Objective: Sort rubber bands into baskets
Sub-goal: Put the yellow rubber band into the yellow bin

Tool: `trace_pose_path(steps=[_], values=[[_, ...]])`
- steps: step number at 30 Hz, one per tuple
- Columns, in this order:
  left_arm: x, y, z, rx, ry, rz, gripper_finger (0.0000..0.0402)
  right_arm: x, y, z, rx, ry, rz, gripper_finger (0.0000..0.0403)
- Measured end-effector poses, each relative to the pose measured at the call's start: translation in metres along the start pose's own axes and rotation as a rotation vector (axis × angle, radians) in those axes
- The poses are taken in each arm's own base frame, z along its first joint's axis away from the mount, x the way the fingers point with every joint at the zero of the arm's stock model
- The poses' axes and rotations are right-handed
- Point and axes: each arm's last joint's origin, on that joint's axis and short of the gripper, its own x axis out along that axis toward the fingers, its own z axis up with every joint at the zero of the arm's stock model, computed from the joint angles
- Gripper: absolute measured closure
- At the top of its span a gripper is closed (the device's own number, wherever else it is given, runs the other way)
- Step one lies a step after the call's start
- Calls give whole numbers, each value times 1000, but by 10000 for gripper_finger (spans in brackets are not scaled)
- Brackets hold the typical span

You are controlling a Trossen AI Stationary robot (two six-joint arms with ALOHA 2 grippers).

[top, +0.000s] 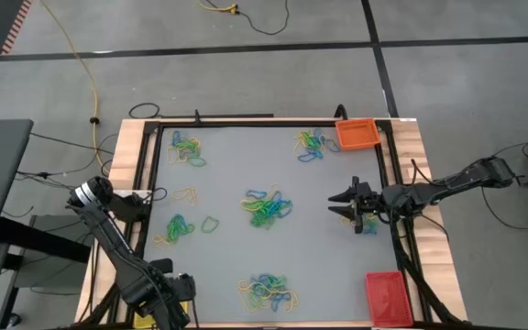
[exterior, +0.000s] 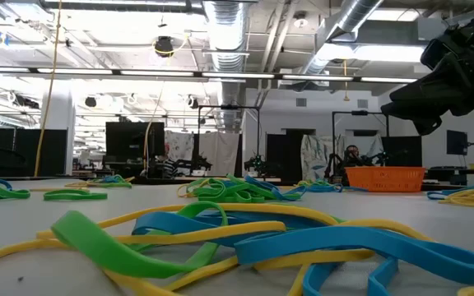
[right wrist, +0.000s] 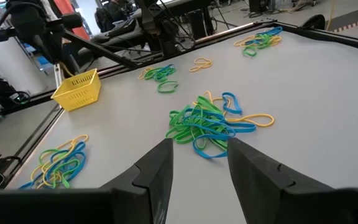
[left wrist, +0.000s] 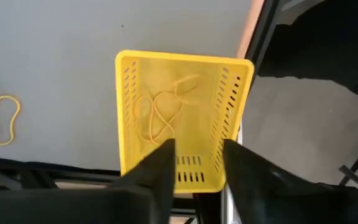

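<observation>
- Three baskets sit at the tabletop (top: pixel 227 174) edges: a yellow basket (left wrist: pixel 182 118) at the near left corner, holding what looks like two yellow rubber bands (left wrist: pixel 163 112)
- Left gripper (left wrist: pixel 196 163) hangs over that basket, fingers parted, holding nothing
- Mixed clusters of bands (top: pixel 267 207) lie scattered across the middle
- Right gripper (top: pixel 339 205) hovers open, empty, right of the central cluster
- Orange basket (top: pixel 357 134) sits far right, red basket (top: pixel 385 295) near right
</observation>
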Motion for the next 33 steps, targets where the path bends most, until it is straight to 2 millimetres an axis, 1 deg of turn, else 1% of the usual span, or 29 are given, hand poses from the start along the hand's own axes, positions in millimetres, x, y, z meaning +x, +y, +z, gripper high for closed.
trace_pose_path(steps=[5, 7, 10, 13, 16, 20, 23, 29, 33], values=[[-2, 9, 3, -47, 28, 64, 193, 0, 0, 0, -1, 0, 0, 223], [-3, 15, 7, -38, 26, 104, 175, 0, 0, 0, -1, 1, 0, 223], [-6, 27, 16, -20, -44, 212, 164, 0, 0, 0, -1, 0, 0, 223], [-11, 41, 31, 22, -152, 333, 163, 0, 0, 0, -1, 0, 0, 223], [-18, 57, 52, 38, -224, 411, 169, 0, 0, 0, -1, -1, 0, 223], [-26, 83, 85, 38, -243, 445, 181, 0, 0, 0, -1, -1, -1, 223], [-33, 107, 108, 25, -241, 475, 189, 0, 0, 0, -1, -1, 0, 223], [-47, 161, 151, -92, -282, 433, 202, 0, 0, 0, -6, -1, 0, 223], [-55, 195, 174, -163, -324, 369, 205, 0, 0, 0, -10, -1, 0, 223]])
